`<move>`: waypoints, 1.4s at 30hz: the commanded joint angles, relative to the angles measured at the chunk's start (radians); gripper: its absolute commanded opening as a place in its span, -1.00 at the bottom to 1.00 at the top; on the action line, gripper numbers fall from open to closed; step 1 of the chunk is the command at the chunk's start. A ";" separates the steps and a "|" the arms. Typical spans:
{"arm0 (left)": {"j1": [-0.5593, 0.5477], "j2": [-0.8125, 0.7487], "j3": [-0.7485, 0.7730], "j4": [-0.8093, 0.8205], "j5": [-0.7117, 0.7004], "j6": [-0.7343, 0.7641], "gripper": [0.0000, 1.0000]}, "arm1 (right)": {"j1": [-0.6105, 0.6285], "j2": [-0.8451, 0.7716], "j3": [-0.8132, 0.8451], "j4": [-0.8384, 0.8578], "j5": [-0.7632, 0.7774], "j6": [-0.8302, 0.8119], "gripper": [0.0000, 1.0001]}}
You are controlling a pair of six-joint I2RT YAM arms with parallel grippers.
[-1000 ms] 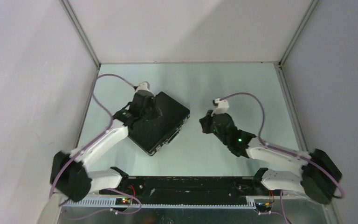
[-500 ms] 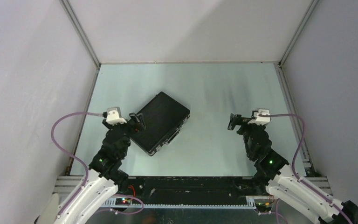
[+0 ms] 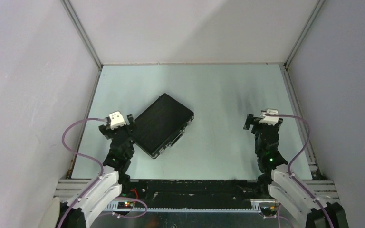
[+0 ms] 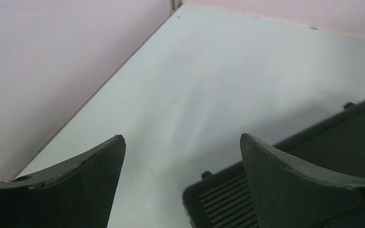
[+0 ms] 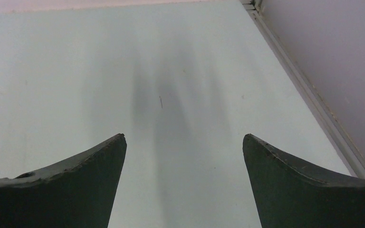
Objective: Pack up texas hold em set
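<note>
Left of centre, the closed black ribbed rectangular briefcase point(image 3: 164, 124) lies just beside the spread, empty left gripper point(image 4: 181, 137); the right gripper point(image 5: 184, 137) gapes too. A careless finger sweep could shove it askew.

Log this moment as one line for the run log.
briefcase: closed, flat on table | left gripper: open, empty, by briefcase | right gripper: open, empty, over table
</note>
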 commanded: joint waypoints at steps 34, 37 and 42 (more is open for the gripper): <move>0.344 0.623 0.014 0.681 0.372 0.026 1.00 | -0.263 0.708 0.016 0.707 -0.222 -0.013 0.99; 0.344 0.623 0.012 0.683 0.370 0.025 0.99 | -0.263 0.708 0.015 0.706 -0.223 -0.013 0.99; 0.346 0.624 0.019 0.671 0.376 0.027 0.99 | -0.263 0.708 0.015 0.706 -0.223 -0.013 0.99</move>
